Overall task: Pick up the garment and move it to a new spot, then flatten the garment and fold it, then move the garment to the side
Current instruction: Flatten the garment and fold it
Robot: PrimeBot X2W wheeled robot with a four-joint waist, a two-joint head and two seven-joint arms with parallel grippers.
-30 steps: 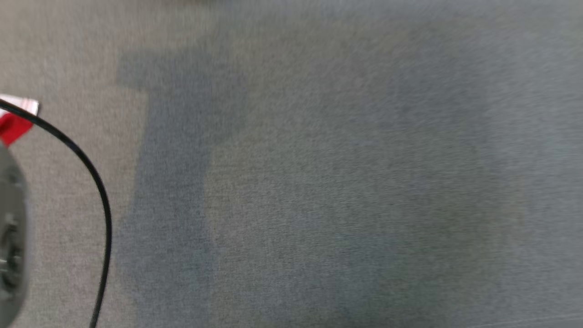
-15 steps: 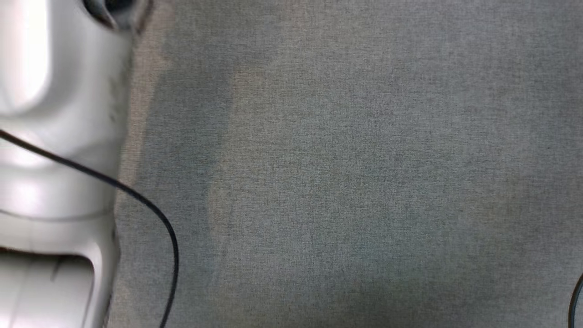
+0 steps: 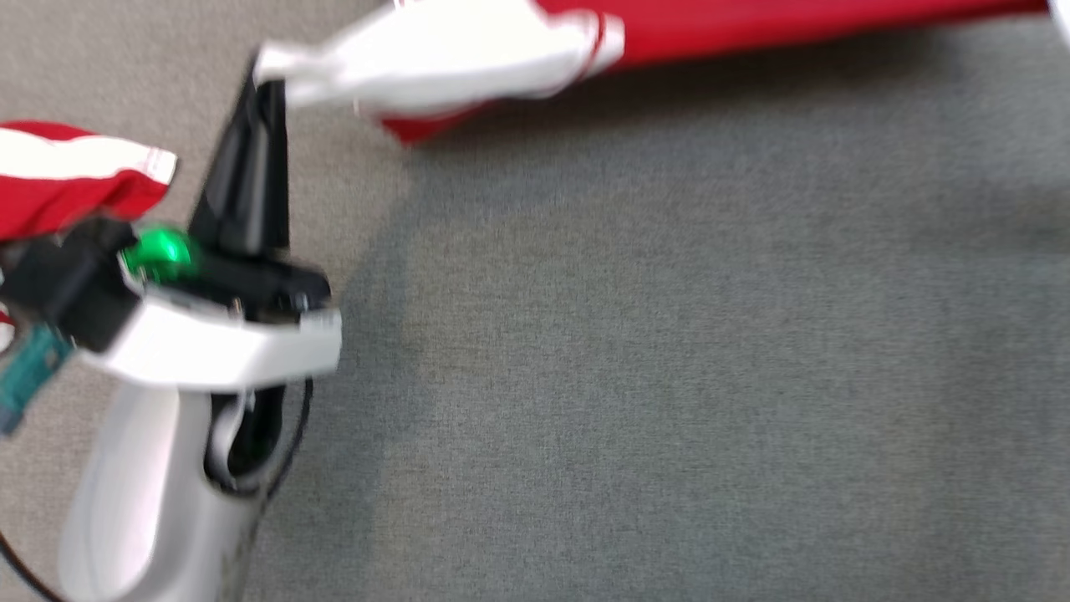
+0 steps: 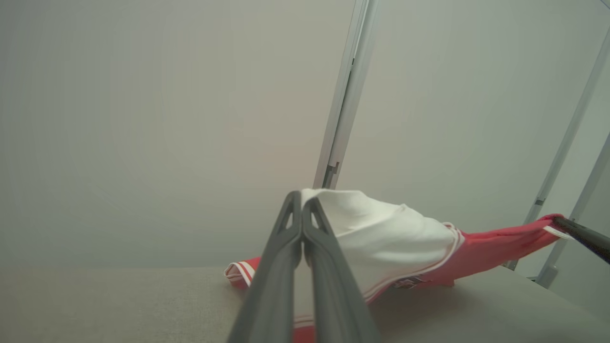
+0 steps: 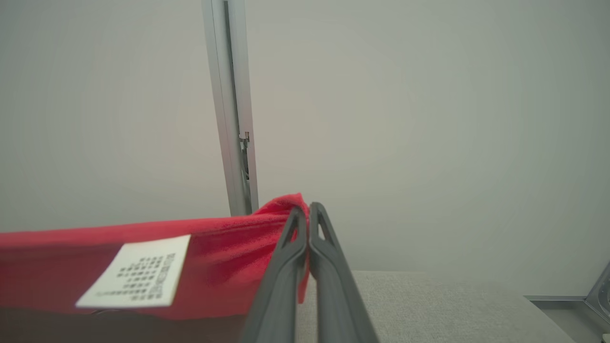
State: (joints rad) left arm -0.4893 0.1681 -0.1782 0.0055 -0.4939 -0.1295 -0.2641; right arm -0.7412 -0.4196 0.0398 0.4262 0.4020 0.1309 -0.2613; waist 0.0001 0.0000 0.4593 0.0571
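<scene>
Two pinches on one red and white garment (image 4: 395,233), stretched between them low over the grey table (image 3: 669,376). At the left gripper (image 4: 301,197), jaws pressed narrow on the white sleeve end, cloth bunched at the tips. At the right gripper (image 5: 307,209), jaws likewise nearly together, clamped on a red fold, with a white printed label (image 5: 131,278) near on the same cloth. Lowest folds and a striped cuff resting on the table in the left wrist view. From the head: left gripper and held cloth blurred, upper part of the garment cut off by the top edge, another red and white striped piece cut off at the left edge beside the left wrist. Cannot tell whether joined to the rest. Cannot read the label's print. Behind, a pale wall and a metal post (image 4: 348,95).
</scene>
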